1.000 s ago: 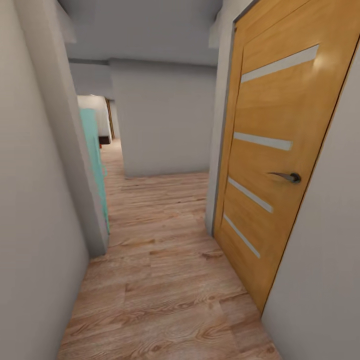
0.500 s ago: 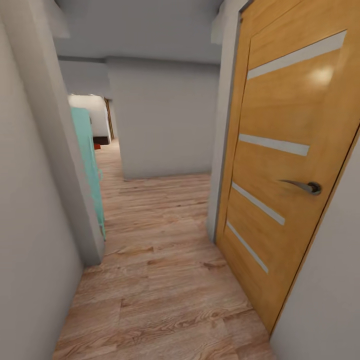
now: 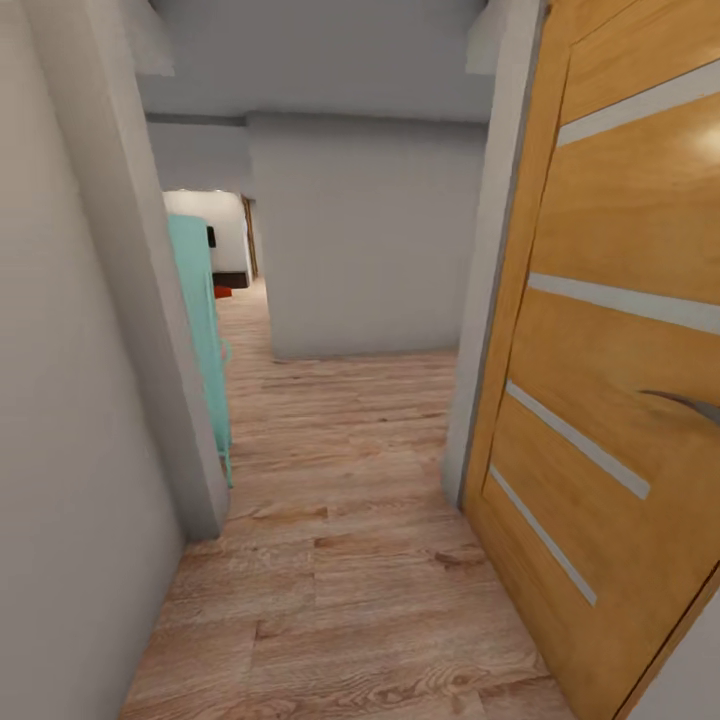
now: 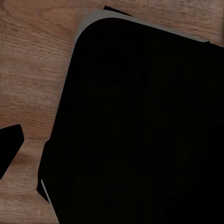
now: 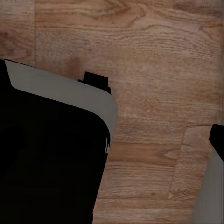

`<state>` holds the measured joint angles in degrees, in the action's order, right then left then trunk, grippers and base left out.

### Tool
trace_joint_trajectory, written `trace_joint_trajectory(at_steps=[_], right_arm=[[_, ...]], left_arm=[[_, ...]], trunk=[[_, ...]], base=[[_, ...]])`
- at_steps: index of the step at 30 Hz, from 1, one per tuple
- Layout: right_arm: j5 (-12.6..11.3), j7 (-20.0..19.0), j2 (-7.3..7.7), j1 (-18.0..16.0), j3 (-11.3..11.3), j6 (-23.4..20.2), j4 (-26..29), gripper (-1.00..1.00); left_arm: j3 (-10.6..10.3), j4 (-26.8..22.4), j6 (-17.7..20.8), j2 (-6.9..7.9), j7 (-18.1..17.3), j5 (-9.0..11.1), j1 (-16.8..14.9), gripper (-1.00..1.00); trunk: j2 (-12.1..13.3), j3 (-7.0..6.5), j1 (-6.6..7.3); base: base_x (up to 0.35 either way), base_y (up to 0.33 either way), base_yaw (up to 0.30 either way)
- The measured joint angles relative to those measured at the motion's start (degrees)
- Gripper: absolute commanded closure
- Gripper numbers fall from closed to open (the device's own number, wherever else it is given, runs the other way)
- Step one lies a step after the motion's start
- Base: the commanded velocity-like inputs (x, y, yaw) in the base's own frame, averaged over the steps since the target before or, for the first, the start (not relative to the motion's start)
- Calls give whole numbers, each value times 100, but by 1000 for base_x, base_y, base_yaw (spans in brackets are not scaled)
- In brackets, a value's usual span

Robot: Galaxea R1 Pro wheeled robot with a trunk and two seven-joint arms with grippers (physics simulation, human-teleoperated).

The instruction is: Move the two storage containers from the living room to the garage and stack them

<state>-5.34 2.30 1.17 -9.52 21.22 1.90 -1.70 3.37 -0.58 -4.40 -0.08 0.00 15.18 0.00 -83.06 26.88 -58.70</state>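
Observation:
Neither orange-red storage container is identifiable in these views. The head view looks down a narrow hallway with a light wood plank floor (image 3: 350,560). Far down the passage on the left, a small orange-red patch (image 3: 222,291) lies low in a distant room, too small to identify. Both wrist views look down on wood planks and the black, grey-edged body of the robot (image 4: 140,126) (image 5: 46,158). At the edge of the left wrist view is a dark piece that may be a finger (image 4: 10,148). A grey, dark-tipped piece (image 5: 215,163) shows likewise in the right wrist view.
An orange wood door (image 3: 620,360) with pale glass strips and a metal handle (image 3: 685,403) stands close on the right. A pale grey wall (image 3: 70,400) with a corner (image 3: 195,460) hems in the left. A turquoise door or panel (image 3: 205,330) stands behind that corner. A grey wall (image 3: 365,240) blocks straight ahead.
The whole view has moved forward along the hallway and shifted. The orange door now looms larger, with its handle at the right edge. Nothing in the scene itself has moved.

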Motion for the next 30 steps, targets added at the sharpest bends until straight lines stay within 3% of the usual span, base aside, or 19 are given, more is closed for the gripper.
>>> trace_joint_trajectory(at_steps=[9, 30], right_arm=[[3, 1, 0, 0, 1, 4, 0, -100], [-12, 9, -5, 0, 0, 55, 2, -100]], left_arm=[[-9, 0, 1, 0, 0, -26, 0, -100], [-2, 0, -16, 0, 0, -21, 0, -100]], trunk=[[0, 0, 0], [0, 0, 0]], base=[[321, 0, 218], [321, 0, 7]])
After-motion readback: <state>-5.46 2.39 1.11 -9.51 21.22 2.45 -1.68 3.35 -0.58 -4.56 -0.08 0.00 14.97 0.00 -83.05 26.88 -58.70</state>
